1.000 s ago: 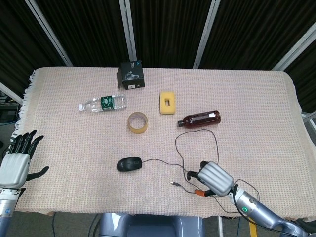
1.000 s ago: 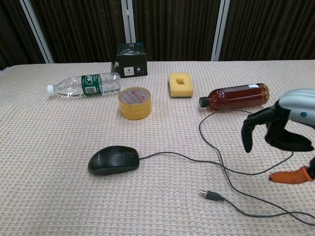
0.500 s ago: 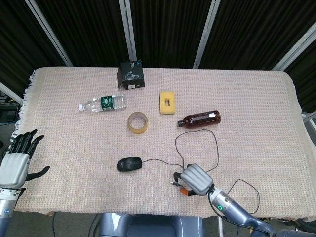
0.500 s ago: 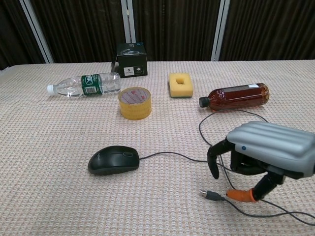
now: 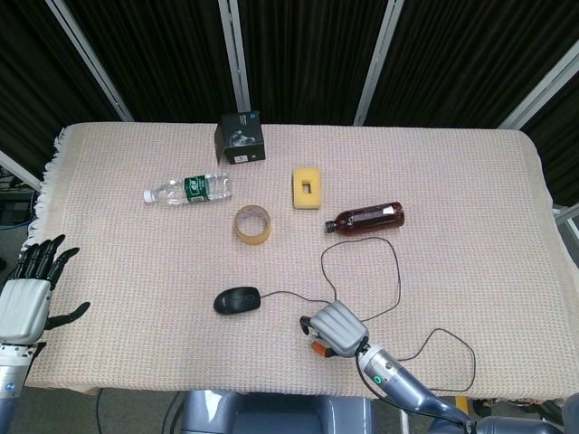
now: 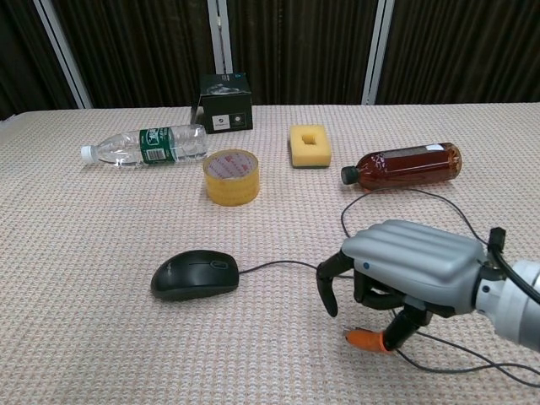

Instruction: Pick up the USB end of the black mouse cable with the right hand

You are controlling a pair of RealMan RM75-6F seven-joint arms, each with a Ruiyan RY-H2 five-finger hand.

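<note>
The right robot hand [image 6: 403, 274] has moved left since a moment ago and now covers the spot where the USB end of the black mouse cable [image 6: 278, 265] lay; its fingers curl downward with an orange tip at the table [image 6: 101, 321], and I cannot tell whether it pinches the plug. The mouse [image 6: 195, 274] sits just left. Bare cloth lies near and left. The left robot hand [image 5: 25, 294] hangs spread off the table's left edge.
</note>
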